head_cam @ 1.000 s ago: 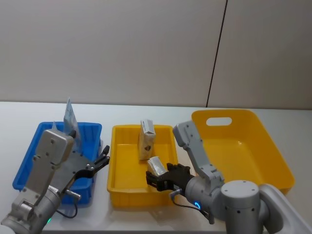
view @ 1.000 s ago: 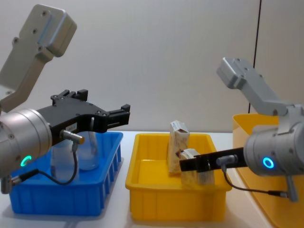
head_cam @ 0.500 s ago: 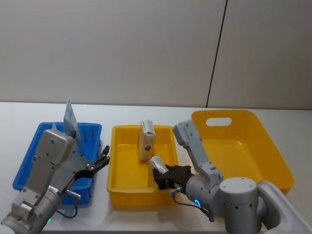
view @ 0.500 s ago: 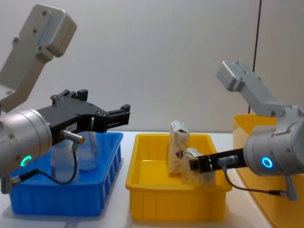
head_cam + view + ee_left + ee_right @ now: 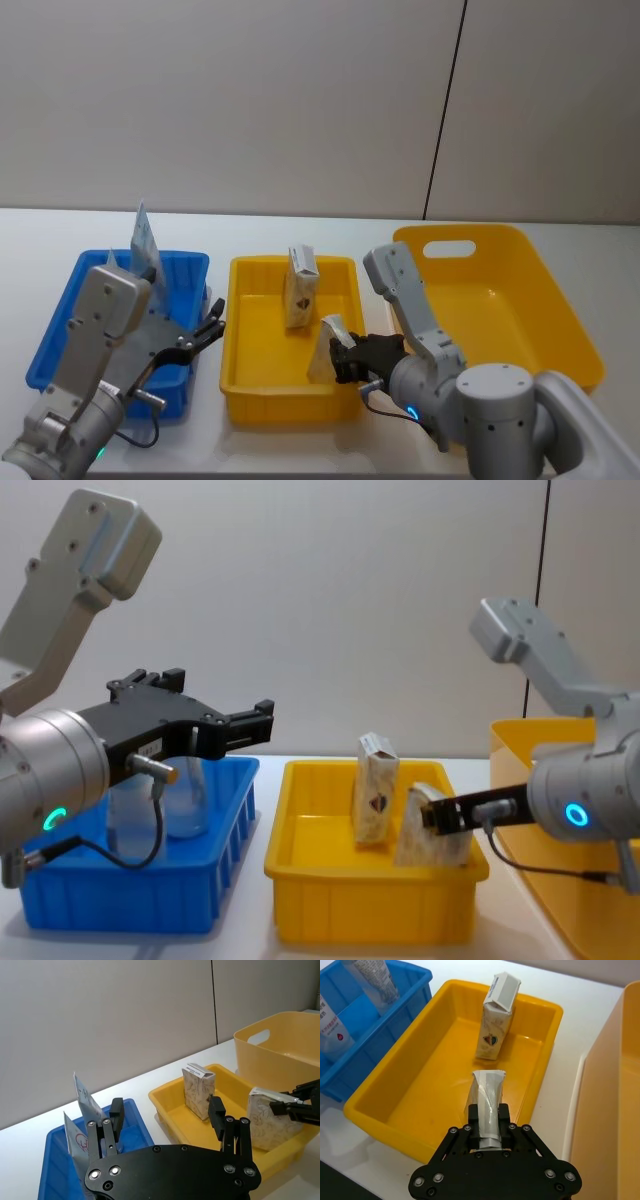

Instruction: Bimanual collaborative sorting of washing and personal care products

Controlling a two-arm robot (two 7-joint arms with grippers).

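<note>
My right gripper [image 5: 487, 1124] is shut on a small beige crinkled pack [image 5: 487, 1095], held tilted over the front right part of the small yellow bin [image 5: 232, 330]. The chest view has the same pack [image 5: 425, 828] and gripper [image 5: 447, 815] just behind the bin's front wall. A second beige pack [image 5: 300, 287] stands upright at the back of that bin. Pale tubes [image 5: 145, 245] with a red logo stand in the blue bin [image 5: 60, 330]. Above the blue bin's right edge hangs my left gripper [image 5: 205, 333], open and holding nothing.
A large yellow bin [image 5: 500, 300] with a handle slot stands to the right of the small one, and nothing lies in it. All three bins sit side by side on a white table [image 5: 300, 232] before a plain grey wall.
My right gripper has carried the beige pack to the right inside the small yellow bin and tilted it. The left arm has not moved.
</note>
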